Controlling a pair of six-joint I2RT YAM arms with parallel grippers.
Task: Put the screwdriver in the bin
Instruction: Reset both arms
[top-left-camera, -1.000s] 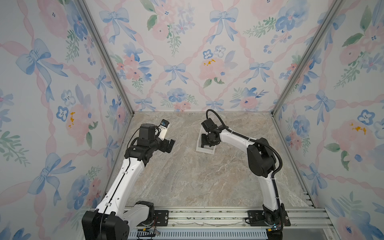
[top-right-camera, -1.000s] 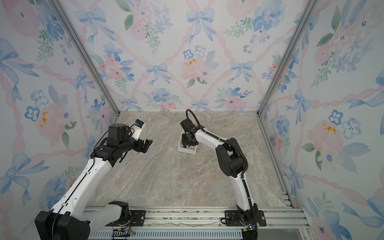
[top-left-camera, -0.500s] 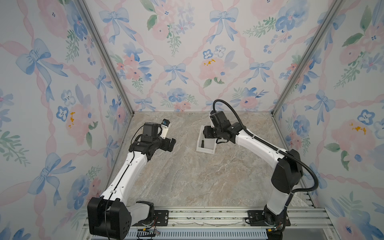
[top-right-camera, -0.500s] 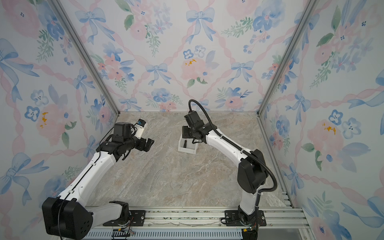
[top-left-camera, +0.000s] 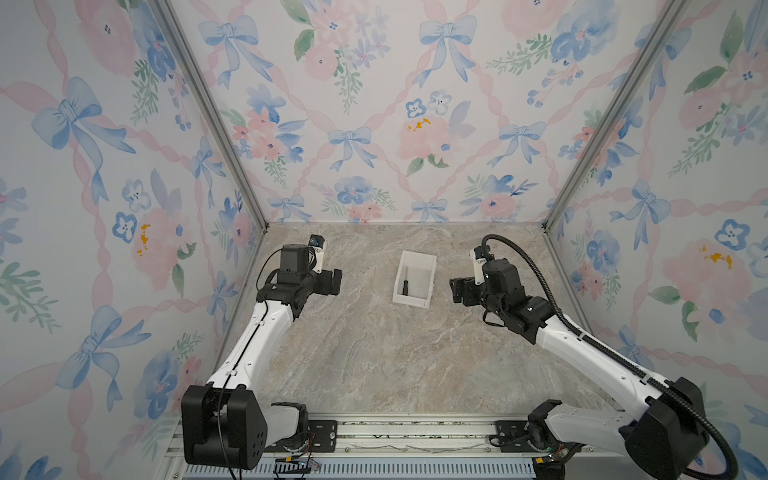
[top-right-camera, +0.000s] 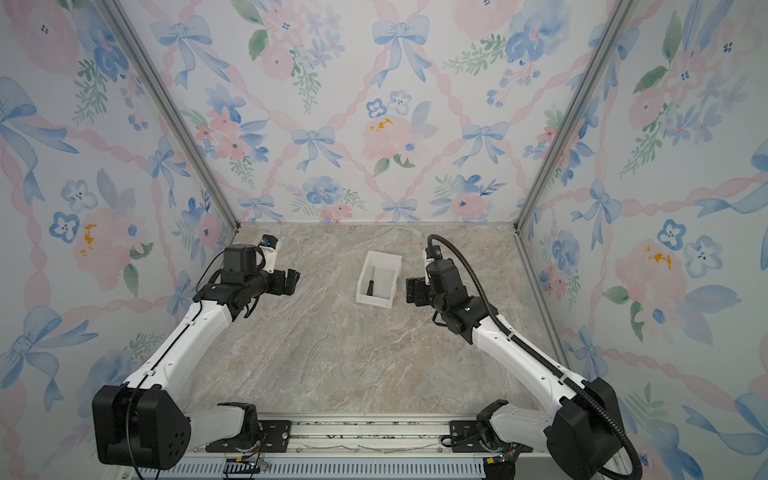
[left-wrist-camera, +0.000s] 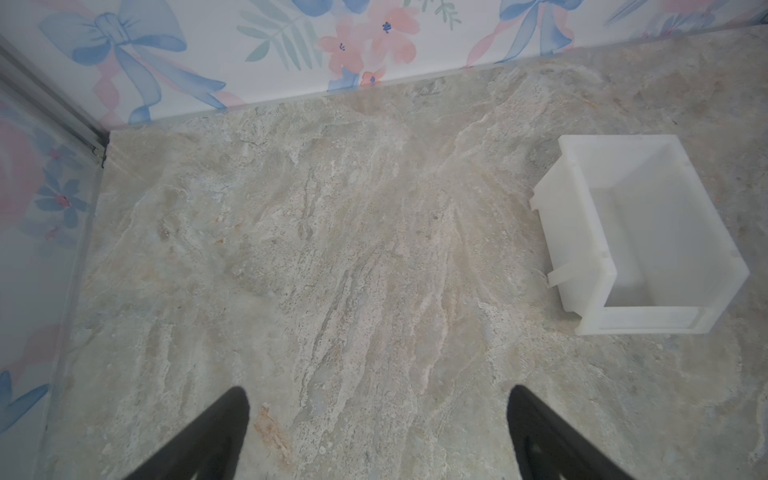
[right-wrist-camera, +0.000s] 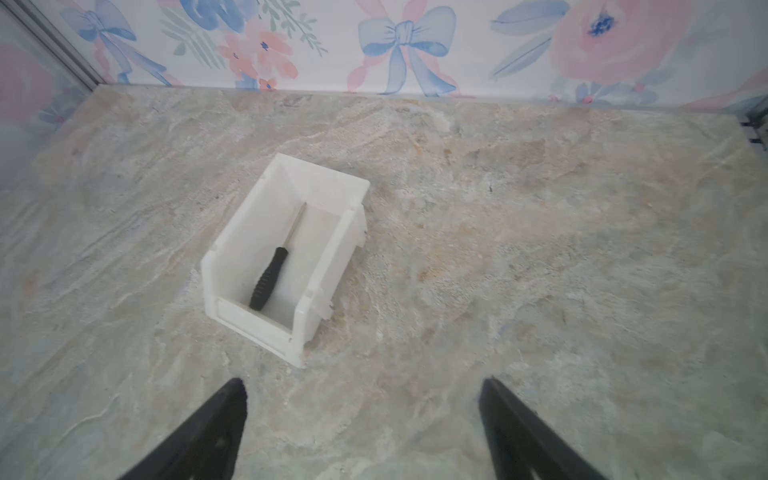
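The white bin (top-left-camera: 429, 272) (top-right-camera: 393, 270) (right-wrist-camera: 347, 237) (left-wrist-camera: 573, 232) stands on the marble table toward the back middle. The screwdriver (right-wrist-camera: 270, 274) (top-left-camera: 405, 286) (top-right-camera: 371, 287) lies flat inside it, black handle near the low front wall, thin shaft pointing to the back wall. My right gripper (top-left-camera: 457, 291) (top-right-camera: 412, 292) (right-wrist-camera: 361, 384) hangs open and empty to the right of the bin, apart from it. My left gripper (top-left-camera: 334, 281) (top-right-camera: 292, 281) (left-wrist-camera: 378, 392) is open and empty, well to the bin's left. From the left wrist view the screwdriver is hidden by the bin's wall.
Flowered walls enclose the table on three sides, with metal corner posts (top-left-camera: 216, 120) (top-left-camera: 590, 141). A metal rail (top-left-camera: 415, 432) carrying both arm bases runs along the front edge. The right arm's black cable (top-left-camera: 536, 274) loops above its wrist.
The right gripper opened, left the screwdriver lying in the bin, and drew back to the bin's right. The left arm shifted only slightly.
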